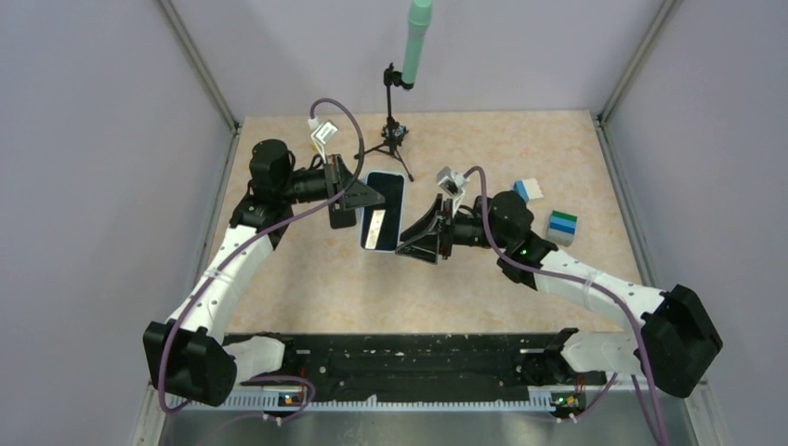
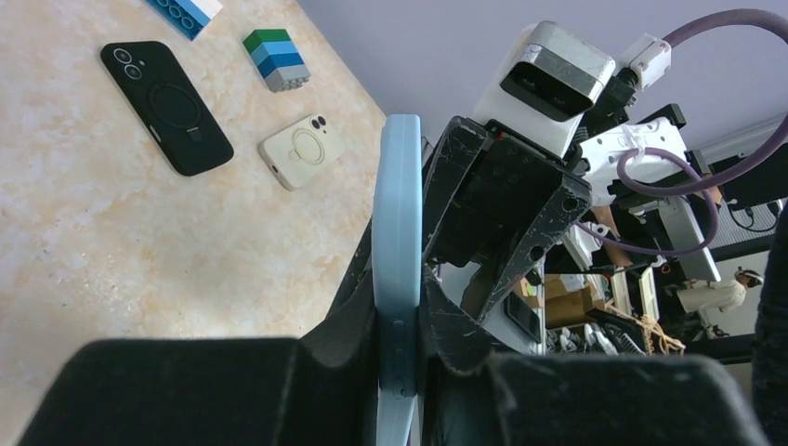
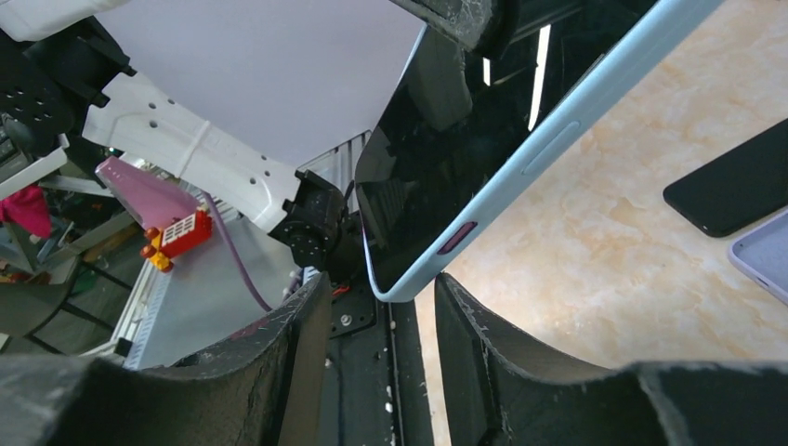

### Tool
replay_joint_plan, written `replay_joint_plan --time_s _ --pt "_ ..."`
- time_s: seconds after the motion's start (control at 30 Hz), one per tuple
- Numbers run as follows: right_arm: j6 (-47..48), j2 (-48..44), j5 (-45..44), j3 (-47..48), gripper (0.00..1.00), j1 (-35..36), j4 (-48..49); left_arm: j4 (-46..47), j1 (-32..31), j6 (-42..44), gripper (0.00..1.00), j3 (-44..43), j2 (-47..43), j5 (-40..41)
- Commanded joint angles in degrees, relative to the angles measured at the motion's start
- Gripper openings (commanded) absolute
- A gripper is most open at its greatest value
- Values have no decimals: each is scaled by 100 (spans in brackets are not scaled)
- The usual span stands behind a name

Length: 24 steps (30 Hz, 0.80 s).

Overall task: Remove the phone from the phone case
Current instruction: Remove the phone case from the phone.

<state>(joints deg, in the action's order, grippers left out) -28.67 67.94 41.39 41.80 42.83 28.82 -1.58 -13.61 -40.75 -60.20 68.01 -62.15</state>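
Note:
The phone (image 1: 383,212), dark screen up, sits in a light blue phone case (image 2: 400,214) and is held tilted above the table. My left gripper (image 1: 358,200) is shut on one long edge of the case, and the left wrist view shows its fingers (image 2: 446,325) pressed on both sides. My right gripper (image 1: 418,243) stands open at the phone's near lower corner. In the right wrist view that corner of the case (image 3: 558,149) pokes between the fingertips (image 3: 316,297), with a gap on the left side. The screen (image 3: 437,158) reflects light.
On the table lie a black phone case (image 2: 167,107), a cream phone case (image 2: 299,151) and stacked toy blocks (image 1: 561,226), (image 1: 528,190). A small tripod (image 1: 395,130) with a green microphone (image 1: 416,42) stands at the back. A dark phone (image 3: 734,181) lies by a lilac case (image 3: 767,255).

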Motion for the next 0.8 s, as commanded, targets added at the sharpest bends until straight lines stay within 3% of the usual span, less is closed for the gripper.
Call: replay_joint_plan --time_s 0.0,0.17,0.47,0.63,0.77 --pt "75 172 69 336 43 123 307 372 -32 22 0 -102 -201 -221" --pt "360 313 241 513 28 163 181 299 -37 35 0 -113 -129 -269" --pt "1943 350 472 1052 18 378 -1074 207 -58 -683 0 -237 79 -298" --pt "3372 443 -607 1682 15 954 -2367 188 -63 -1208 0 -311 350 -523" --pt "3700 556 -1429 1839 13 1179 -2545 176 -63 -1320 0 -330 405 -455"
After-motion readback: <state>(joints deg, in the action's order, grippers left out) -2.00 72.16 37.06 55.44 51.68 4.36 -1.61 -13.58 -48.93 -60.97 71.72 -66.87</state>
